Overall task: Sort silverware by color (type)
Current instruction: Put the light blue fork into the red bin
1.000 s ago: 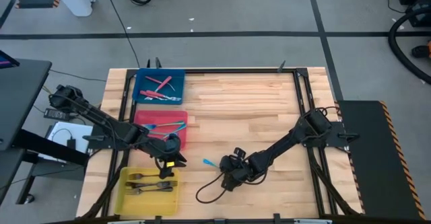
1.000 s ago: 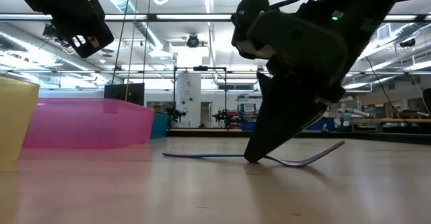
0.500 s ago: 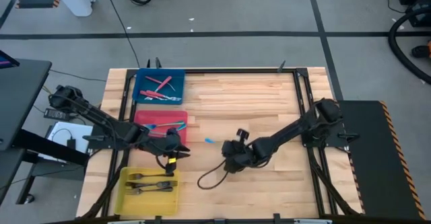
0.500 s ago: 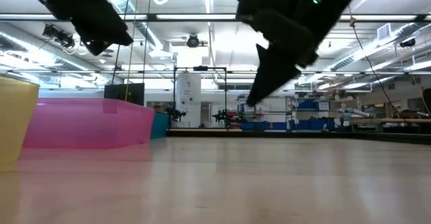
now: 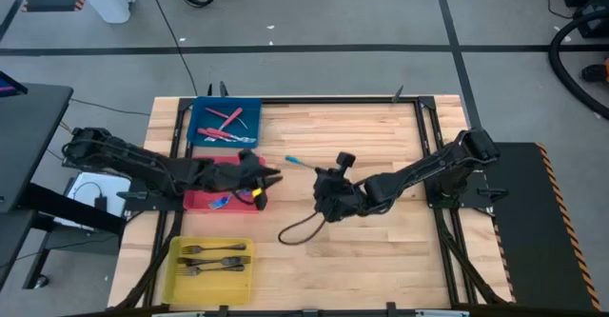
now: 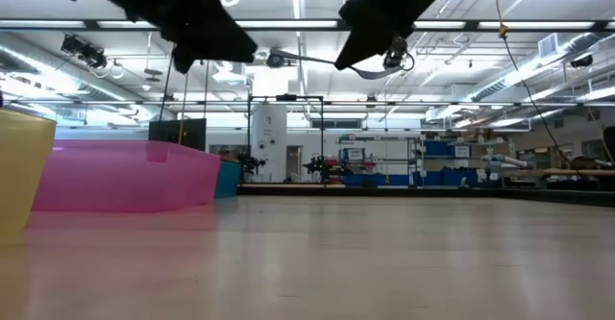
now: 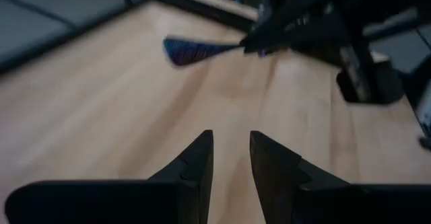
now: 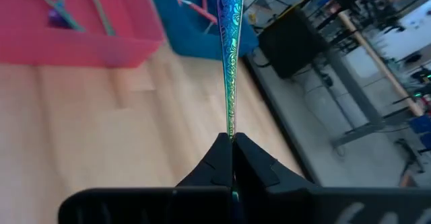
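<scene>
Right hand [image 8: 231, 143] pinching the slim iridescent blue-teal metal utensil [image 8: 229, 42] by its middle, holding it aloft above the wooden worktop [image 5: 362, 136] near the pink plastic tray [image 5: 195, 199], left hand [image 7: 230, 158] hovering over that tray, fingers narrowly parted, gripping nothing.

My right gripper [image 5: 317, 176] holds a fork [image 5: 297, 162] above the table [image 5: 362, 131] middle, just right of my left gripper [image 5: 273, 176] over the middle tray [image 5: 196, 200], between a far tray [image 5: 198, 108] and a near tray [image 5: 177, 277] of forks [image 5: 214, 257].
</scene>
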Controlling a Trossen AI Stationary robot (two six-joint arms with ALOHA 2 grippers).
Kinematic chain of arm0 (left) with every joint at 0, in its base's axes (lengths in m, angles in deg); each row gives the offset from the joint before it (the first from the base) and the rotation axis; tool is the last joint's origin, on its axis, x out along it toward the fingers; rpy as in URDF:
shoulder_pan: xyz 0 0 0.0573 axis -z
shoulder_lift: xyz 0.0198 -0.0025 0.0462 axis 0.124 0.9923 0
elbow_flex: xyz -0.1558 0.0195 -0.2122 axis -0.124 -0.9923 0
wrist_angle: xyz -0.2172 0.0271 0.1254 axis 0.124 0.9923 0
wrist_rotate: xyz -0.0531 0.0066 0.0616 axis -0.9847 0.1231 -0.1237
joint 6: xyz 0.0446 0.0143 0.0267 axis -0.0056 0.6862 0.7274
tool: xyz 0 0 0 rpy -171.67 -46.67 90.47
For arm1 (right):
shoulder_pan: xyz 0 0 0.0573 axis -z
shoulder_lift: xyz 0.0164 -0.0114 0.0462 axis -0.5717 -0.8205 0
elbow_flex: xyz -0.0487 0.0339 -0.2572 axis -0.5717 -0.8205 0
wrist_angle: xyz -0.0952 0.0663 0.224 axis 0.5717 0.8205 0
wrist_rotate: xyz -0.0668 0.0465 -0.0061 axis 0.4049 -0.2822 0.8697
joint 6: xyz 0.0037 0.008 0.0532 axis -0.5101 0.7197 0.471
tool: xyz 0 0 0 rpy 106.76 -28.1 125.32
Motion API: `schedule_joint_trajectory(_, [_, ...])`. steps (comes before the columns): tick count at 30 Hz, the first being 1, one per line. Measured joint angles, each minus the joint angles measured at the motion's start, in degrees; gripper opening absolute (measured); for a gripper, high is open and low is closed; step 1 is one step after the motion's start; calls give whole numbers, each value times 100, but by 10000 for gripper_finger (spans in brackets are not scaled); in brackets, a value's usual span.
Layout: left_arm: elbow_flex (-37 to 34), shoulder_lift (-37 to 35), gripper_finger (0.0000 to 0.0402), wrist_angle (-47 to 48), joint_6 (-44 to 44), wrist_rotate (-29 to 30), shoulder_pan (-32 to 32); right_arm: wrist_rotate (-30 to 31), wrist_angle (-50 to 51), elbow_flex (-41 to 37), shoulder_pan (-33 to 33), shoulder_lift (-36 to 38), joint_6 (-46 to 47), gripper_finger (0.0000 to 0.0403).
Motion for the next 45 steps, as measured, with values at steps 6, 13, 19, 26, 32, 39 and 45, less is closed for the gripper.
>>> schedule_joint_trajectory(6, [0,0,98,-650,611,-6,-560,143,-631,2,394,40,-845,7])
schedule_joint_trajectory(13, [0,0,98,-1186,857,-9,-1149,251,-1858,4,747,40,-1984,8])
schedule_joint_trajectory(19, [0,0,98,-1813,1455,-352,-1462,248,-2866,9,957,40,-2950,8])
schedule_joint_trajectory(26, [0,0,98,-2058,1522,-616,-1804,217,-3843,11,1068,42,-3985,8])
schedule_joint_trajectory(32, [0,0,98,-2242,1461,-1366,-2102,207,-4368,11,1070,44,-4599,9])
schedule_joint_trajectory(39, [-2,0,98,-2668,1452,-2556,-2263,267,-5157,11,928,46,-5448,9])
schedule_joint_trajectory(45, [-2,0,98,-2780,1308,-2558,-2262,534,-5542,11,657,49,-5821,9])
